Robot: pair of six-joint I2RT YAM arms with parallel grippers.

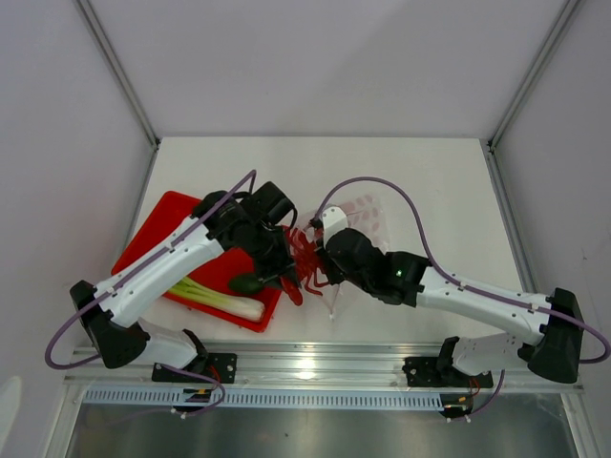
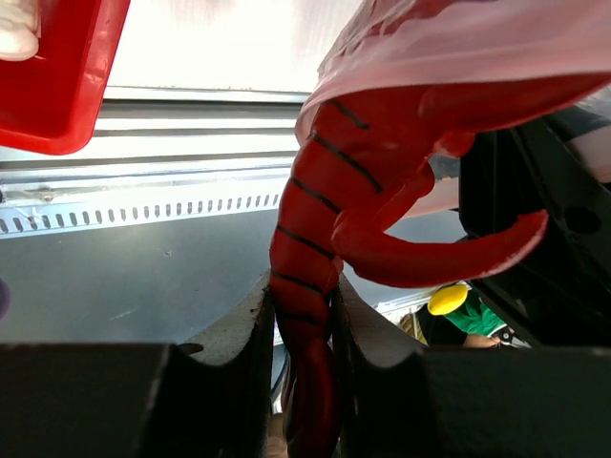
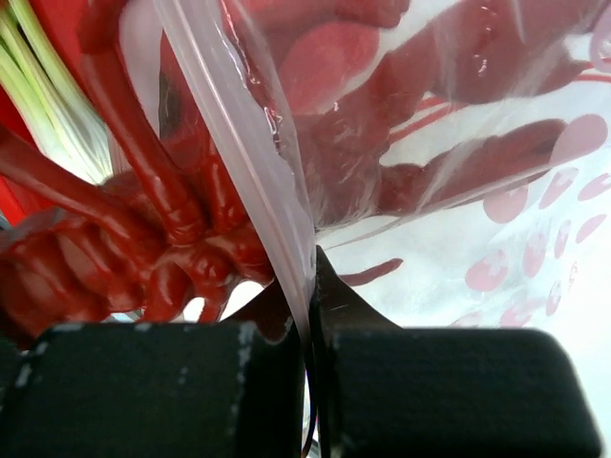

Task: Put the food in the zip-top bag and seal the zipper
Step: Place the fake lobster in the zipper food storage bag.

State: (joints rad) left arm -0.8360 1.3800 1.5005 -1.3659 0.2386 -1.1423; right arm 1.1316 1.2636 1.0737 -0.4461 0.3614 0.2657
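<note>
My left gripper [image 2: 304,307] is shut on the tail of the red lobster [image 2: 353,181], whose head end pokes into the mouth of the clear zip-top bag [image 2: 458,38]. In the top view the lobster [image 1: 302,258] hangs between the two grippers, just off the tray's right edge. My right gripper [image 3: 312,279] is shut on the bag's mouth edge, pinching the zipper [image 3: 239,124] strip. The bag [image 1: 366,215] has pink dots and extends away behind that gripper [image 1: 329,250]. The dark-green fruit [image 1: 246,283] and the leek [image 1: 218,299] lie in the red tray.
The red tray [image 1: 158,234] sits at the table's left, under the left arm. A metal rail [image 1: 315,367] runs along the near edge. The enclosure's white walls stand on the left, right and back.
</note>
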